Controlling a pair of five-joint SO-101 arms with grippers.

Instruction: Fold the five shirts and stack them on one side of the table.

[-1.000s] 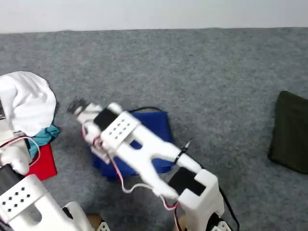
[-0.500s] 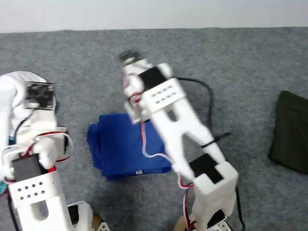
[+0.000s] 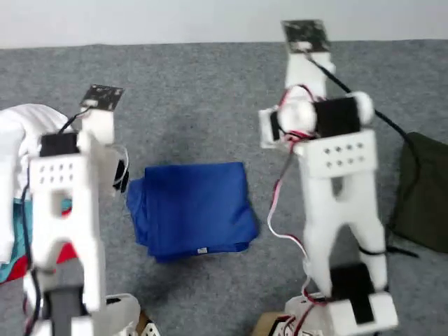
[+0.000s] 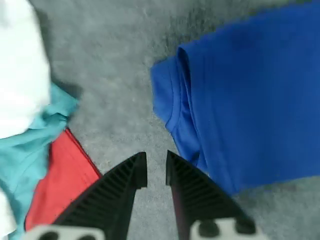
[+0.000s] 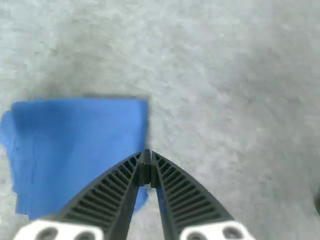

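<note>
The grey bench carries all the clothes. The two arms are the biggest things over it: the left arm stands on the left side of the blue shirt, and the right arm stands on the right side of the blue shirt.

The blue shirt lies flat as a neat rectangle, so its folding seems complete. The white shirt lies loose to the left of the blue shirt. The dark green shirt lies folded, well apart to the right of the blue shirt. The teal shirt and the red shirt lie crumpled between the white shirt and the blue shirt, and they touch each other.

The left tool hangs over bare bench just beside the collar side of the blue shirt. Its jaws are a little parted and hold nothing. The right tool is clenched tip against tip, with nothing inside, above bare bench to the right of the blue shirt.

The task is probably about two shirts along. The next move is likely to carry the blue shirt onto the dark green shirt. This calls for the right tool to release first and then take all the layers together, so that the fold does not fall apart.

A small white tag sits on the near edge of the blue shirt. Its print is too small to read.
</note>
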